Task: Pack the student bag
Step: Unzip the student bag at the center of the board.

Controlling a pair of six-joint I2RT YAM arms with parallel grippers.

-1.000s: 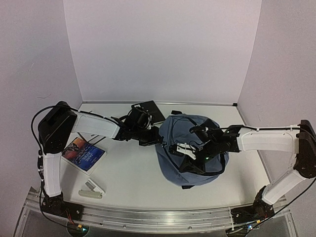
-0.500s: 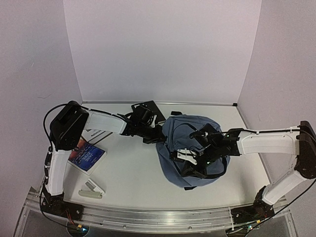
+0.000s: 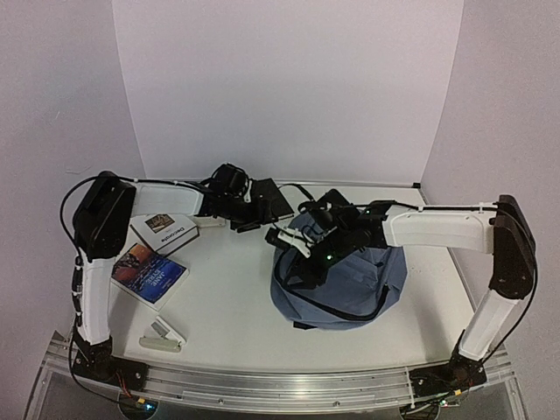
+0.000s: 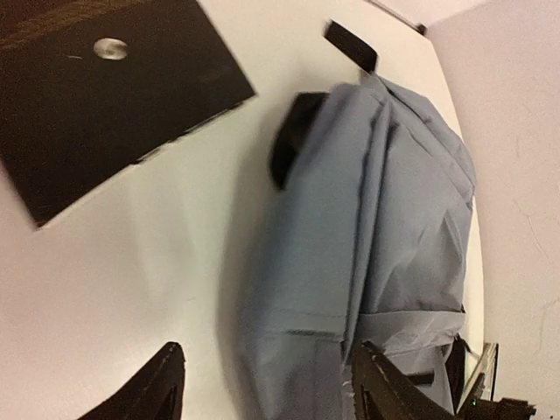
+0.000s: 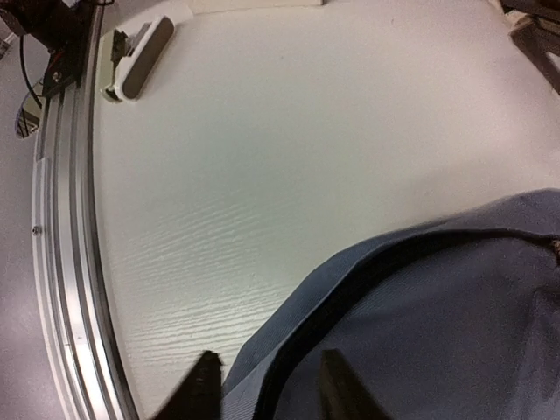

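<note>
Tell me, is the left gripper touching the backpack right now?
Apart. In the left wrist view the open left gripper hangs over bare table, with the blue-grey backpack lying beyond its fingertips and nothing held between them.

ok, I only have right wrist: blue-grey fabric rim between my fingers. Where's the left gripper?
Observer: The left gripper is open with nothing in it, over the table between the flat black book and the soft blue-grey backpack.
Operator: Anything left to pack that I can't see?
Observer: A colourful paperback and a white booklet lie on the table at far left. I can't see inside the bag.
</note>
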